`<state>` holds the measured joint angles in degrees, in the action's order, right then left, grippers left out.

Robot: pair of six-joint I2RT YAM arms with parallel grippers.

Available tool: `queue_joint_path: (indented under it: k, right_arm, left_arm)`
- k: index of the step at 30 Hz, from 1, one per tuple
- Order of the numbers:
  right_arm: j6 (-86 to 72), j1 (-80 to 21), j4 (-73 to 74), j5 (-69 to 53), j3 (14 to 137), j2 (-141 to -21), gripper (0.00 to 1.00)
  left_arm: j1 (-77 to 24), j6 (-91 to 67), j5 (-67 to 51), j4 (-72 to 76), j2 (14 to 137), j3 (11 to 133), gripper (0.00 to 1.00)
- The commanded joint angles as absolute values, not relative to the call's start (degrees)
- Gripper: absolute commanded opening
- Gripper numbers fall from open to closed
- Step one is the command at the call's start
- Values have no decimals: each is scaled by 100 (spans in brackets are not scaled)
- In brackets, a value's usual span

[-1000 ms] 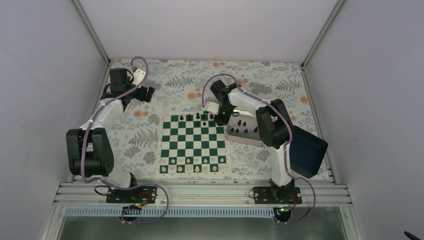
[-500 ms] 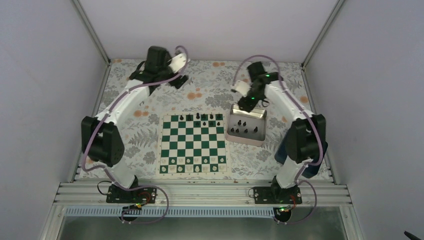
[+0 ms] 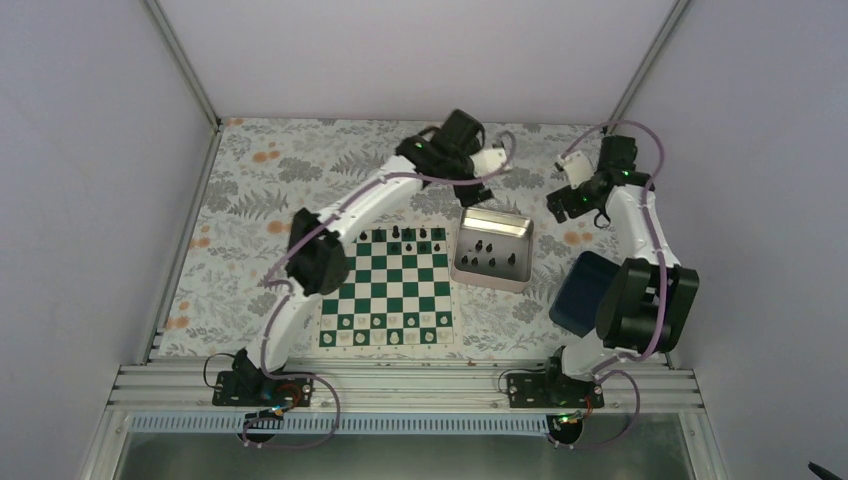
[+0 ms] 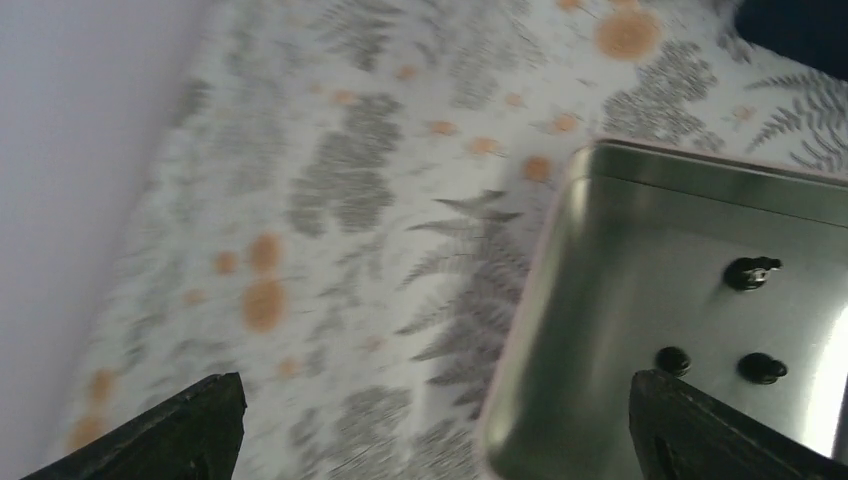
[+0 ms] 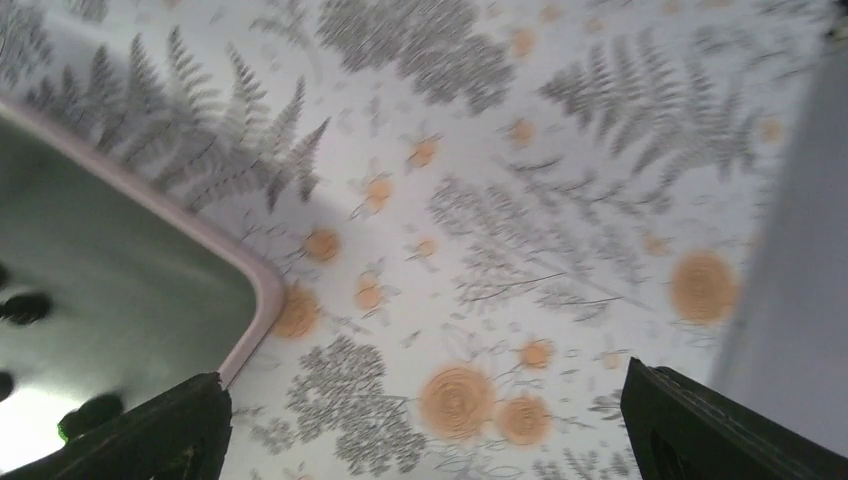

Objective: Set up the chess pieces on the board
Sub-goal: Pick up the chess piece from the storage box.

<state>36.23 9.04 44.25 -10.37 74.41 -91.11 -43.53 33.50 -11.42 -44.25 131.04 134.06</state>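
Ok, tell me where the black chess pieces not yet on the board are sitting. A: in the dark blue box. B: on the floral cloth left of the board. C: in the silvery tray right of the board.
C: the top view shows several black chess pieces standing inside the silvery tray, just right of the board.

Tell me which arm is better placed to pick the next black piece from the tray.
Probably the left. The left gripper is open over the rim of the tray, and its camera sees black pieces inside. The right gripper, also open, is over the flowered cloth beside the tray's corner.
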Motion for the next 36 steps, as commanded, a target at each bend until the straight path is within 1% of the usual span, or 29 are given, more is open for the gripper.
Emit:
queue_joint_path:
  k: [1, 3, 6, 10, 13, 14, 15, 17, 18, 20, 22, 36]
  right_arm:
    - [3085, 1099, 3468, -1217, 7225, -8702, 100]
    - [2921, 1164, 3204, -999, 7130, -8677, 100]
    - [2811, 1171, 2913, -707, 6986, -8713, 100]
    - [2836, 1176, 2901, -781, 6924, -8719, 100]
    - [2839, 1178, 2926, -867, 6914, -8742, 100]
    - [2853, 1178, 2953, -904, 6923, -8751, 100]
    - [2852, 1173, 2961, -920, 6925, -8761, 100]
    - [2858, 1174, 2958, -936, 6916, -8771, 100]
    - [2869, 1170, 2961, -933, 6911, -8784, 100]
    - [2884, 1166, 2997, -968, 6923, -8812, 100]
    - [2914, 1160, 3044, -1016, 6926, -8843, 100]
    - [2969, 1031, 3153, -1103, 6924, -9000, 100]
  left_arm:
    - [-4627, 3287, -1469, -5555, 14011, 14441, 93]
    - [-4714, 3298, -1568, -5675, 14273, 14593, 91]
    - [-4746, 3298, -1573, -5588, 14455, 14503, 86]
    - [-4746, 3330, -1682, -5647, 14560, 14417, 79]
    - [-4746, 3442, -1826, -5746, 14575, 14320, 69]
    - [-4746, 3465, -1862, -5779, 14588, 14289, 63]
    - [-4745, 3485, -1897, -5806, 14601, 14273, 55]
    - [-4746, 3505, -1928, -5845, 14627, 14254, 45]
    - [-4743, 3523, -1952, -5870, 14643, 14250, 42]
    - [-4748, 3540, -2004, -5896, 14664, 14239, 41]
    - [-4748, 3546, -2021, -5905, 14675, 14217, 45]
    - [-4759, 3702, -1938, -6041, 14799, 14119, 44]
